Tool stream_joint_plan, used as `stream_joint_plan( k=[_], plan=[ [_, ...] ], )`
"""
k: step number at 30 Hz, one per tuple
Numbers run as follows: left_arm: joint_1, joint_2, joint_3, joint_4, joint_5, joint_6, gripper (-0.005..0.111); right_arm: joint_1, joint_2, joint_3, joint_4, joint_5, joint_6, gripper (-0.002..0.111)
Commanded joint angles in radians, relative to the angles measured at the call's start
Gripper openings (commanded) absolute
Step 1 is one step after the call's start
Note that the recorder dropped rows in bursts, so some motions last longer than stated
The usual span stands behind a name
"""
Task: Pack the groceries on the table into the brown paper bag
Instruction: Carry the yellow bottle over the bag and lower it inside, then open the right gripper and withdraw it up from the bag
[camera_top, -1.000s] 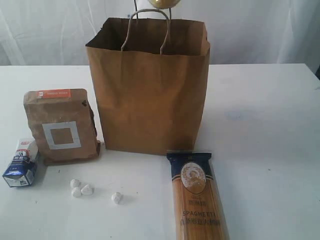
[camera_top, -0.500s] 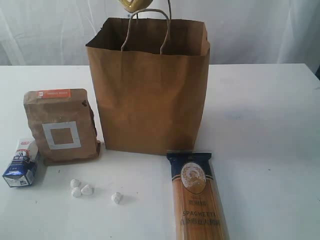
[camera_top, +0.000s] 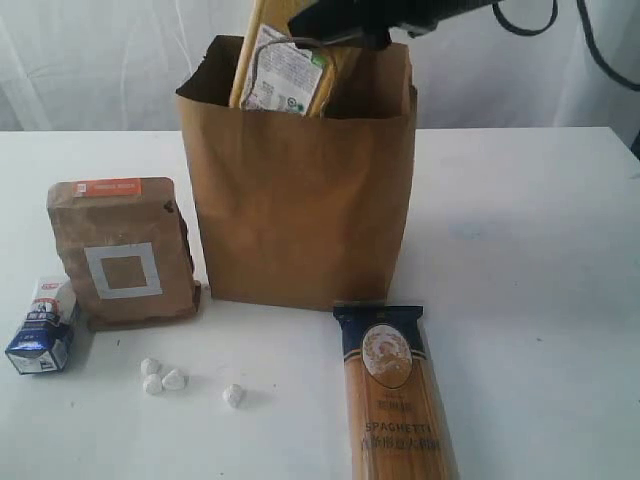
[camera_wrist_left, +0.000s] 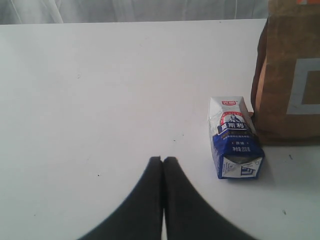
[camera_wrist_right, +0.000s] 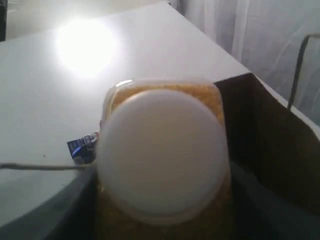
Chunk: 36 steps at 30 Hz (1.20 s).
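Note:
The yellow white-capped bottle (camera_top: 285, 75) hangs tilted, half inside the mouth of the brown paper bag (camera_top: 300, 200), with my right gripper (camera_top: 340, 30) shut on its upper end. The right wrist view is filled by its white cap (camera_wrist_right: 162, 155), with the bag's rim (camera_wrist_right: 265, 125) beside it. On the table (camera_top: 530, 250) the brown pouch (camera_top: 124, 250) stands left of the bag, with the blue-white carton (camera_top: 42, 328) lying beside it. The spaghetti packet (camera_top: 395, 400) lies in front. My left gripper (camera_wrist_left: 163, 161) is shut and empty, near the carton (camera_wrist_left: 233, 137) and pouch (camera_wrist_left: 290, 70). Jar and can are out of view.
Several small white lumps (camera_top: 165, 378) lie on the tabletop in front of the pouch, one more (camera_top: 234, 395) a little to their right. A white curtain hangs behind the table. The bag's front handle shows in front of the bottle.
The bottle has come down from above the frame's top edge into the bag's mouth, and the right arm has entered the exterior view. The items on the table have not moved.

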Motion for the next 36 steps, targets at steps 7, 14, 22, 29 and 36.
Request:
stream_joint_plan(
  k=[7,14,22,29,36],
  plan=[
    [-0.006,-0.004,0.004,-0.002,-0.001,-0.003,0.0,-0.001,0.076,-0.009,0.056,-0.19,0.004,0.045],
    [-0.006,-0.004,0.004,-0.002,-0.001,-0.003,0.0,-0.001,0.084,-0.009,0.049,-0.186,0.025,0.051],
    [-0.006,-0.004,0.004,-0.002,-0.001,-0.003,0.0,-0.001,0.089,-0.009,0.035,-0.186,0.104,0.051],
    [-0.006,-0.004,0.004,-0.002,-0.001,-0.003,0.0,-0.001,0.089,-0.009,0.022,-0.163,0.146,0.051],
    [-0.006,-0.004,0.004,-0.002,-0.001,-0.001,0.0,-0.001,0.089,-0.009,0.005,-0.18,0.158,0.051]
  ],
)
